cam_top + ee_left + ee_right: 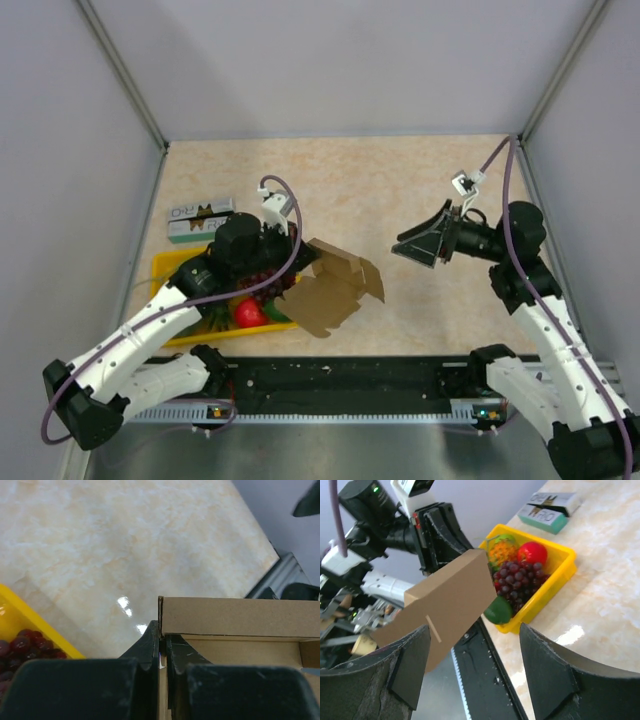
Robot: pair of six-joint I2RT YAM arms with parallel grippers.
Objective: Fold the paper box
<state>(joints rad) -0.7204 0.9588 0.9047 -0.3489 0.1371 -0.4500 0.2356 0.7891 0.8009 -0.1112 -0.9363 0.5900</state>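
The paper box (335, 285) is brown cardboard, partly folded, held up off the table at the right of the yellow tray. My left gripper (163, 642) is shut on one of its walls, the card (235, 617) pinched between both fingers. In the right wrist view the box (445, 605) hangs tilted in front of the left arm. My right gripper (420, 245) stands open to the right of the box, apart from it, with nothing between its fingers (547, 677).
A yellow tray (165, 268) at the left holds grapes (517, 582), a red fruit (249, 313) and green pieces. A green-and-white carton (198, 221) lies behind it. The black base rail (350, 380) runs along the near edge. Grey walls enclose the table.
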